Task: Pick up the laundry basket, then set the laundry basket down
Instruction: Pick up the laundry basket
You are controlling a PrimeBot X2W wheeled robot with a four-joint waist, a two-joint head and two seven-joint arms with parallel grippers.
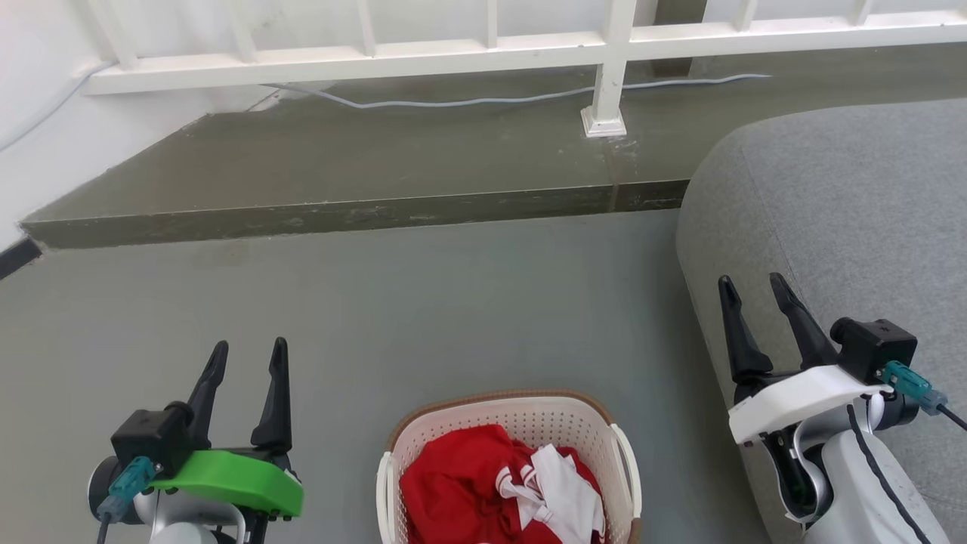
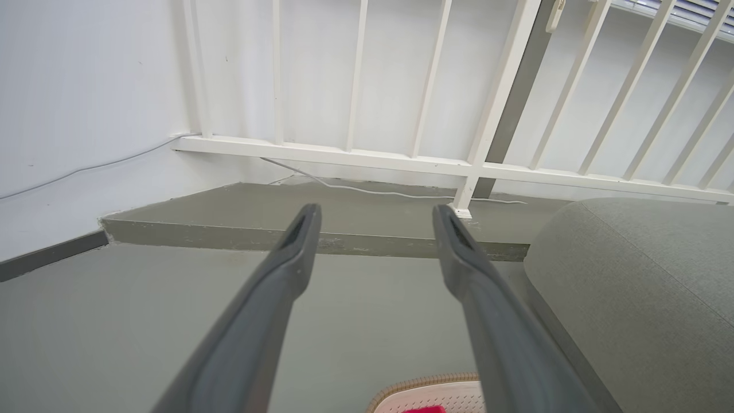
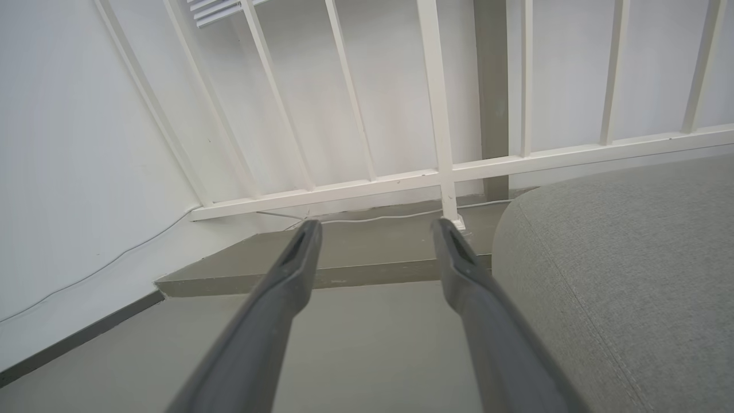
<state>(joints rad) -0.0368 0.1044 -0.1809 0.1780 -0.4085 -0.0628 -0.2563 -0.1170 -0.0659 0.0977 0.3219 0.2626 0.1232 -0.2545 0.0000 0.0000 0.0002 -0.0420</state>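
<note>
The laundry basket [image 1: 585, 423] stands on the grey floor at the bottom middle of the head view, cream-white and perforated with a brown rim and white loop handles on its sides. Red and white clothes [image 1: 498, 491] lie in it. Its far rim also peeks into the left wrist view [image 2: 427, 381]. My left gripper [image 1: 249, 351] is open to the left of the basket, apart from it, nothing between its fingers [image 2: 298, 241]. My right gripper [image 1: 755, 289] is open to the right of the basket, over the edge of the grey sofa, also empty.
A grey upholstered sofa [image 1: 846, 211] fills the right side. Ahead, a raised concrete step [image 1: 363, 211] runs across, with a white railing [image 1: 608, 68] and a pale cable [image 1: 468, 100] on it. A white wall [image 1: 45, 136] closes the left. Open floor lies between basket and step.
</note>
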